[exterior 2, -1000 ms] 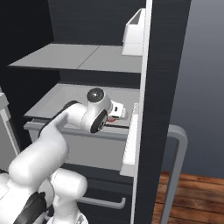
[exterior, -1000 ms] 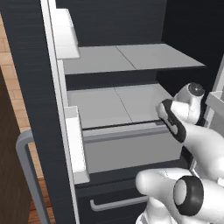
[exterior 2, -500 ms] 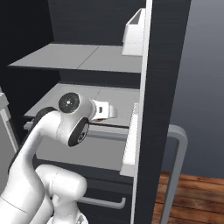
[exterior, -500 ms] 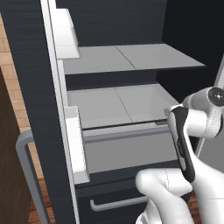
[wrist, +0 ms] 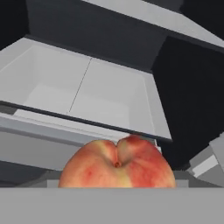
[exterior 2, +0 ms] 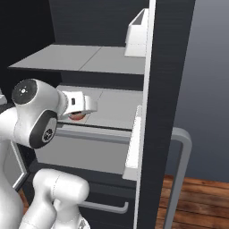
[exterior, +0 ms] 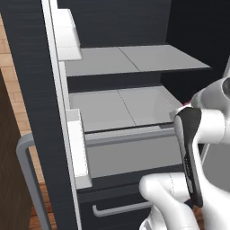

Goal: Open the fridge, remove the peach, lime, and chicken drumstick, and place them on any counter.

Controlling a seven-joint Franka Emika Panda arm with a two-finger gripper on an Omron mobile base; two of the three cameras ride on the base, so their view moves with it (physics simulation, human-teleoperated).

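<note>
Left base view, left to right: I see the tall dark navy-black fridge (exterior: 31, 67) with its left door swung open, a long grey bar handle (exterior: 28, 179) on the door's outer face and white door bins (exterior: 78, 148) on the inner side. Right of the door sit the pale grey shelves (exterior: 134, 60), the lower one (exterior: 121, 108) bare, a grey drawer front below it and a dark drawer with a horizontal grey handle (exterior: 121, 209). My white arm fills the lower right.

Right base view: my arm's wrist sits at the left, the jaws (exterior 2: 79, 114) reach just over the lower shelf edge, with the small round orange-red peach (exterior 2: 77, 116) showing between them. Right door stands open, with a white bin (exterior 2: 136, 36) up top.

Hand view: the peach (wrist: 117, 164) sits right at the jaws, stem dimple facing the camera, in front of the lower shelf. The jaws look clasped wide around the peach.
</note>
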